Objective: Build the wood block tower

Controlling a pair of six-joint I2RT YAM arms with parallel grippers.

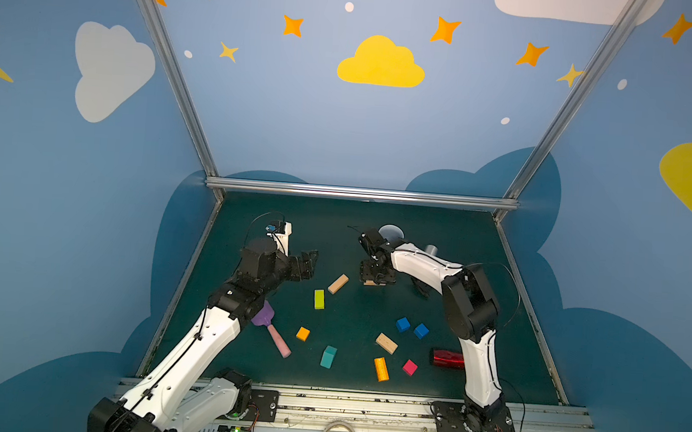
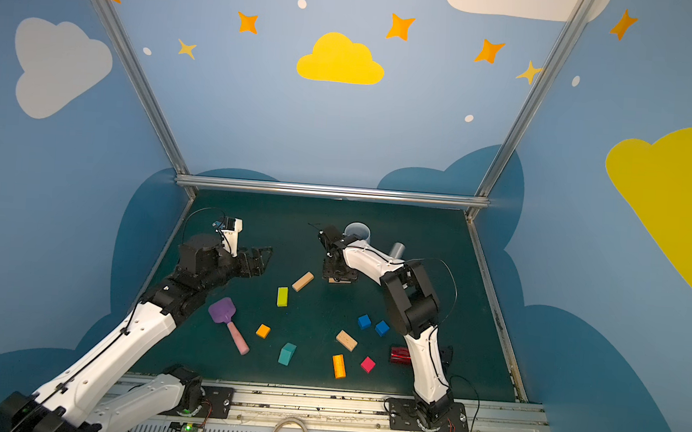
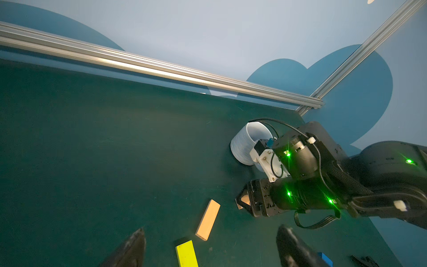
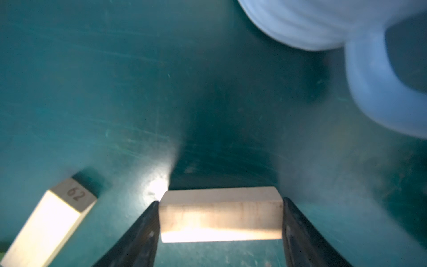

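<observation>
My right gripper [image 1: 374, 280] [image 4: 221, 203] is shut on a tan bar [image 4: 220, 213], gripping its two ends, low over the green mat near the back middle. My left gripper [image 1: 309, 264] [image 3: 212, 230] hovers open and empty at the back left. Beside it, another tan bar [image 1: 338, 284] and a yellow-green bar [image 1: 319, 299] lie on the mat. Further forward lie an orange cube [image 1: 302, 333], a teal peaked piece [image 1: 328, 356], a tan bar [image 1: 386, 343], an orange bar [image 1: 381, 369], a pink cube [image 1: 409, 367] and two blue cubes [image 1: 402, 324]. No tower is in view.
A white mug [image 1: 391, 232] stands just behind my right gripper, with a grey cylinder [image 1: 431, 249] next to it. A purple spatula with a pink handle [image 1: 272, 328] lies by my left arm. A red can [image 1: 449, 358] lies near my right arm's base.
</observation>
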